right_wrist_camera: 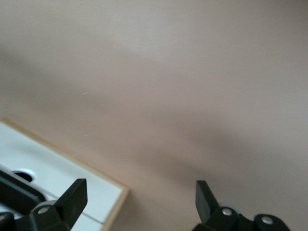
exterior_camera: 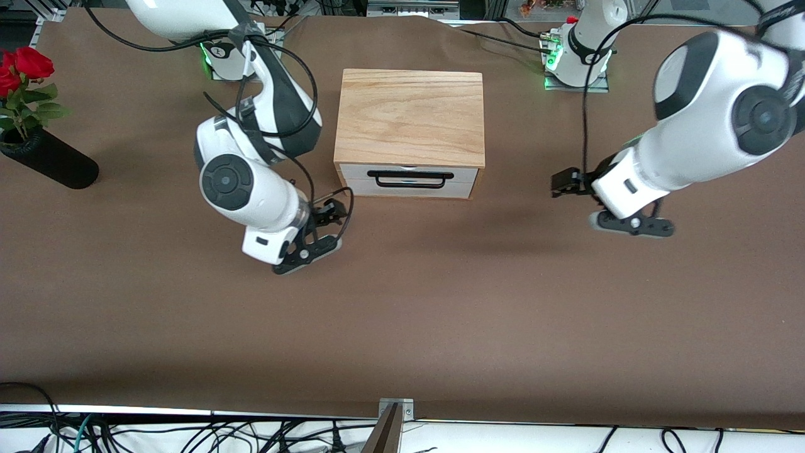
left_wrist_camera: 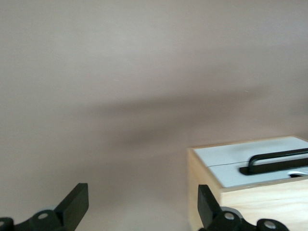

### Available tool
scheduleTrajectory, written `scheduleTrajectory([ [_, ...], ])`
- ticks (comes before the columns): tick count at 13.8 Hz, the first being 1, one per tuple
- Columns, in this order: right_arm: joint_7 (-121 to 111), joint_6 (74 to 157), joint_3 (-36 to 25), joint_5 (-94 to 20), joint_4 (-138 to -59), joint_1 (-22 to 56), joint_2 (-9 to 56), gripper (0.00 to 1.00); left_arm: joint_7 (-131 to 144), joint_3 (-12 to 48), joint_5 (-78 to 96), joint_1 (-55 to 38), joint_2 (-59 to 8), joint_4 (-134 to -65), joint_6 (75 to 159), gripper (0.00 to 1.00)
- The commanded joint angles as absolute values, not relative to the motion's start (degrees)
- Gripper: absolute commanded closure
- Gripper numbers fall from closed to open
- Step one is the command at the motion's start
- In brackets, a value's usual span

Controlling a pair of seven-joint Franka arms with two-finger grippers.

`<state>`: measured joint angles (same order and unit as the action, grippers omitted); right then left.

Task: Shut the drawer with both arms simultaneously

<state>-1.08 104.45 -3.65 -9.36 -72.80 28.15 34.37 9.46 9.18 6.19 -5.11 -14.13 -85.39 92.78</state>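
The light-oak box (exterior_camera: 409,116) stands mid-table. Its drawer (exterior_camera: 358,182), a white front panel with a black wire handle (exterior_camera: 414,179), faces the front camera and sits flush with the box front. My right gripper (exterior_camera: 333,212) is open and empty, high over the table beside the box toward the right arm's end. My left gripper (exterior_camera: 566,184) is open and empty, high beside the box toward the left arm's end. The left wrist view shows the open left gripper (left_wrist_camera: 143,207) with the drawer front (left_wrist_camera: 231,163) to one side. The right wrist view shows the open right gripper (right_wrist_camera: 139,197) and the drawer front (right_wrist_camera: 57,168).
A black vase (exterior_camera: 53,165) with red roses (exterior_camera: 22,69) stands at the right arm's end of the table. The brown table cover (exterior_camera: 402,314) stretches bare from the box to the front edge, where a metal clamp (exterior_camera: 395,412) sits.
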Motion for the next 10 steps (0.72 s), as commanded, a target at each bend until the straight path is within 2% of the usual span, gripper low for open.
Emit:
scheduleTrajectory([
  [1, -1.23, 101.43, -9.29, -8.44, -71.54, 28.39, 31.38, 0.0, 9.32, 9.32, 1.68, -4.75, -11.96, -82.36, 89.13, 0.0],
  [3, -1.32, 101.07, -14.3, -9.05, -71.54, 27.87, 30.42, 0.0, 9.23, 9.31, -4.79, -4.05, -10.38, -82.7, 88.33, 0.0],
  [5, -1.41, 101.07, -16.17, -8.62, -71.54, 26.9, 28.58, 0.0, 9.66, 8.96, -6.85, -4.13, -8.89, -84.01, 88.85, 0.0],
  [7, -1.23, 100.99, -15.56, -7.91, -72.41, 23.84, 25.77, 0.0, 9.58, 8.7, -6.42, -3.61, -5.46, -87.78, 89.99, 0.0],
  [10, -1.14, 98.8, -13.89, -7.38, -74.61, 17.25, 21.55, 0.0, 9.06, 2.56, 0.24, -5.19, 0.86, -95.33, 94.28, 0.0],
])
